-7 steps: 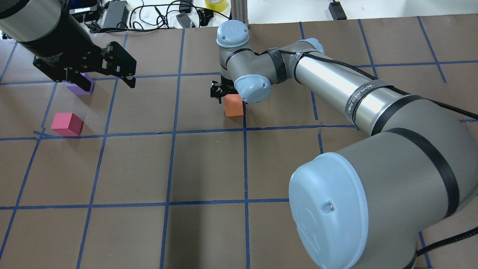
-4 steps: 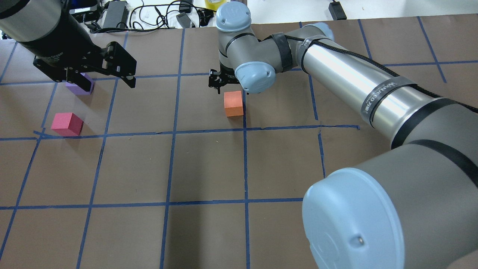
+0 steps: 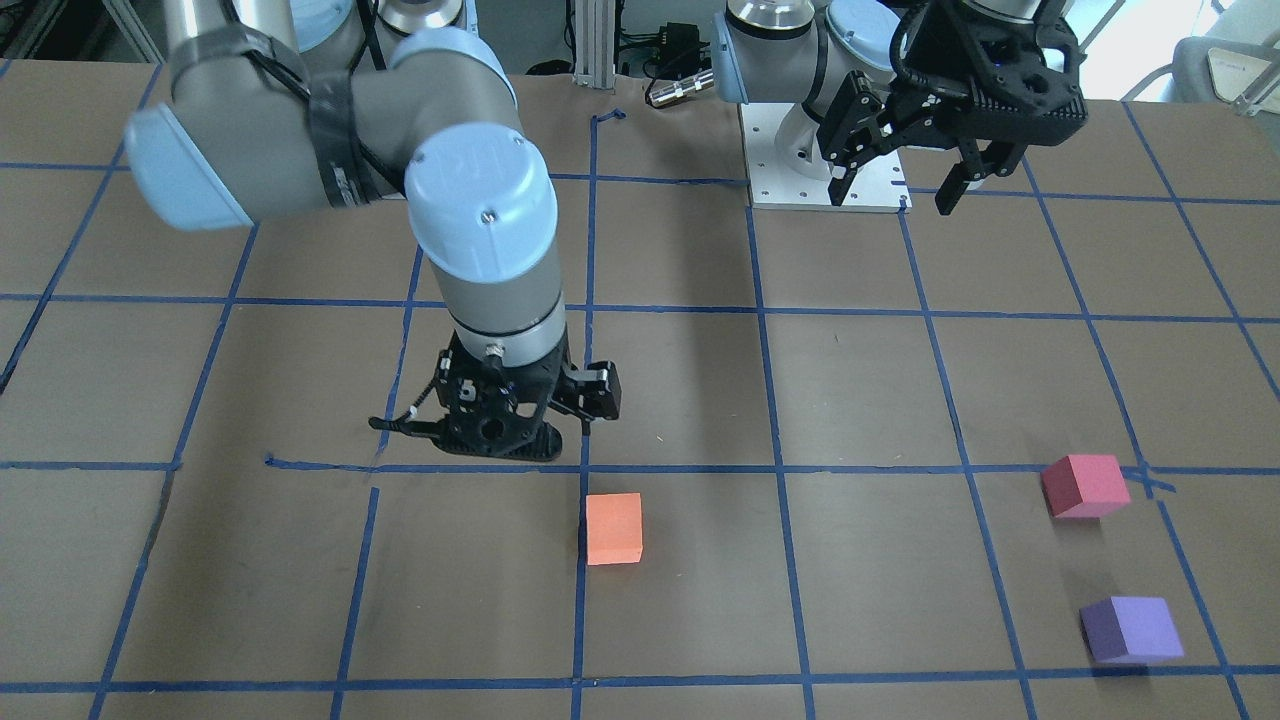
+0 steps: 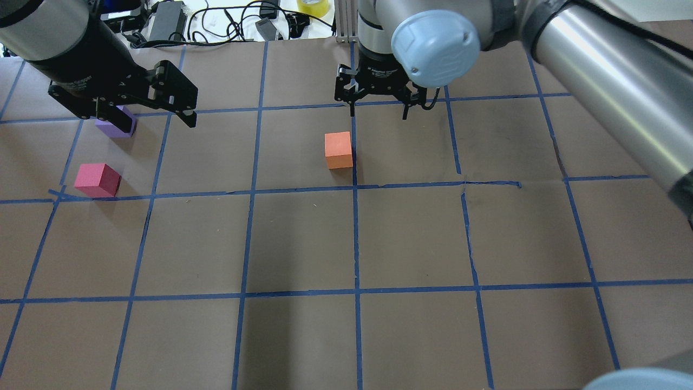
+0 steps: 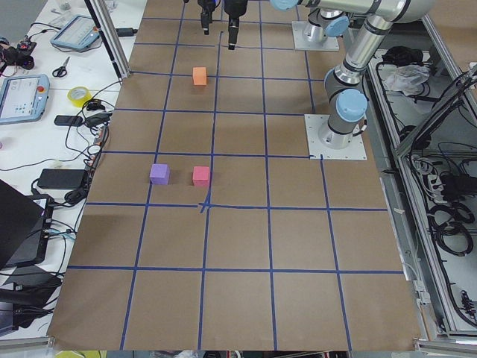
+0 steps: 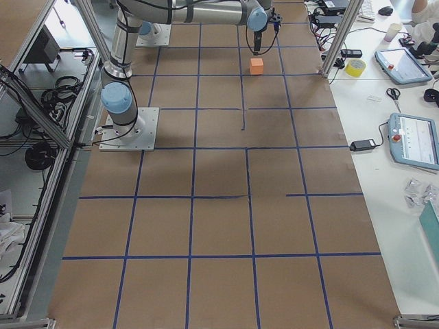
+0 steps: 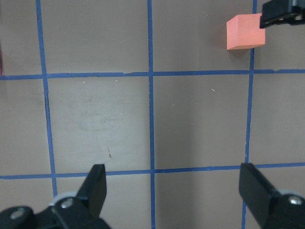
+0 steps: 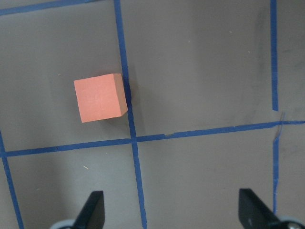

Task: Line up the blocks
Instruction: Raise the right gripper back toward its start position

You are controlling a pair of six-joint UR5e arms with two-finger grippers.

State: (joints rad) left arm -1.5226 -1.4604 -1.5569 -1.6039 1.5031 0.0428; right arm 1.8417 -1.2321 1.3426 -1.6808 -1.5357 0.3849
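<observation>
The orange block [image 4: 339, 150] lies alone on the table beside a blue tape line; it also shows in the front view [image 3: 613, 528] and the right wrist view [image 8: 100, 98]. My right gripper [image 4: 377, 111] is open and empty, raised above the table just beyond the block and to its right. The pinkish-red block [image 4: 97, 180] and the purple block [image 4: 120, 125] lie close together at the far left. My left gripper [image 4: 157, 122] is open and empty, held high; one finger partly hides the purple block in the overhead view. In the front view both blocks [image 3: 1085, 485] [image 3: 1130, 630] show whole.
Brown table [image 4: 303, 238] with a blue tape grid. Cables, a power brick and a tape roll [image 4: 313, 6] lie beyond the far edge. The left arm's base plate [image 3: 825, 165] is on the robot's side.
My right gripper has lifted away from the orange block and moved right and up. The block stays on the table. The left arm has not moved.
</observation>
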